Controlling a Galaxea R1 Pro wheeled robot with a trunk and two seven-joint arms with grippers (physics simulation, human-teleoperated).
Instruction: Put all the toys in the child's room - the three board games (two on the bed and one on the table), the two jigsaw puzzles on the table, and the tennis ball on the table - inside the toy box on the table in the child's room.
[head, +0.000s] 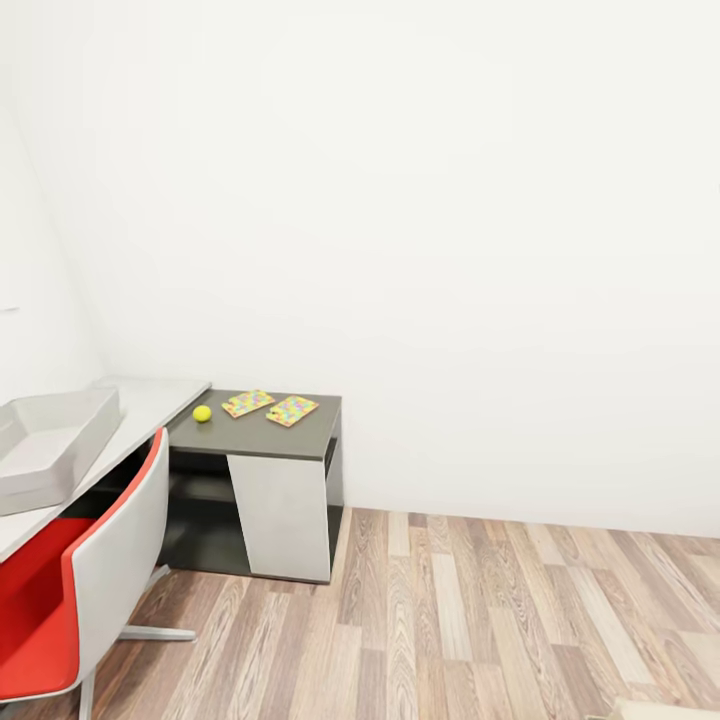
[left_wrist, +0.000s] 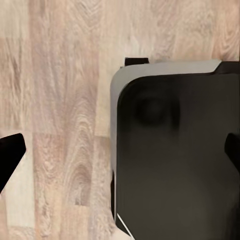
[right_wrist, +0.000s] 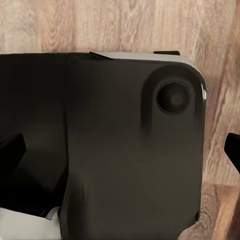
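While both tools (left_wrist: 120, 150) (right_wrist: 120, 150) hang spread over wood floor (left_wrist: 60, 100), nothing is gripped.

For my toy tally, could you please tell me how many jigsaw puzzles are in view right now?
2. Both lie flat on the dark lower section of the table: one jigsaw puzzle nearer the tennis ball, the other just beside it. None looks hidden.

- Plain white walls (head: 420, 200) meet in a corner ahead of me, evenly lit.
- Wood-plank floor (head: 480, 620), grey-brown grain.
- Red and white swivel chair (head: 90, 590) at my lower left, beside the furniture along the left wall.
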